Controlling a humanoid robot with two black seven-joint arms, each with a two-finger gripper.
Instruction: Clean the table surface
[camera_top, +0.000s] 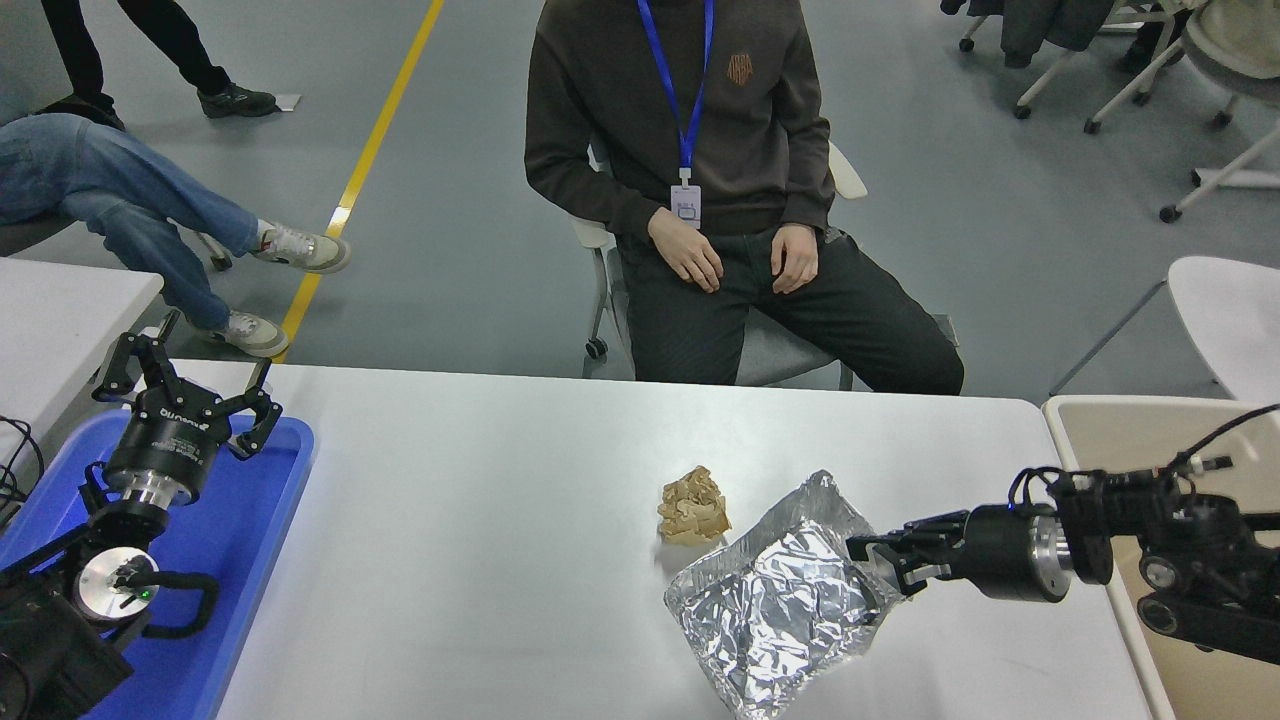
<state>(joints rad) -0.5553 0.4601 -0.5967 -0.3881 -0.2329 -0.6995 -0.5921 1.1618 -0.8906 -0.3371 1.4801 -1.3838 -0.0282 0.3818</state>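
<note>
The right gripper (880, 560) clenches the foil bag's (780, 605) right edge, likely to drag it off the table (480, 520) toward the bin (1120, 440) (a paper wad (692, 506) remains); the left gripper (185, 395) rests open over the tray (250, 520).

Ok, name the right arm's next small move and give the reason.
Probably carry the foil bag rightward toward the beige bin: the right gripper appears shut on the bag's edge, and the bin stands just past the table surface.
</note>
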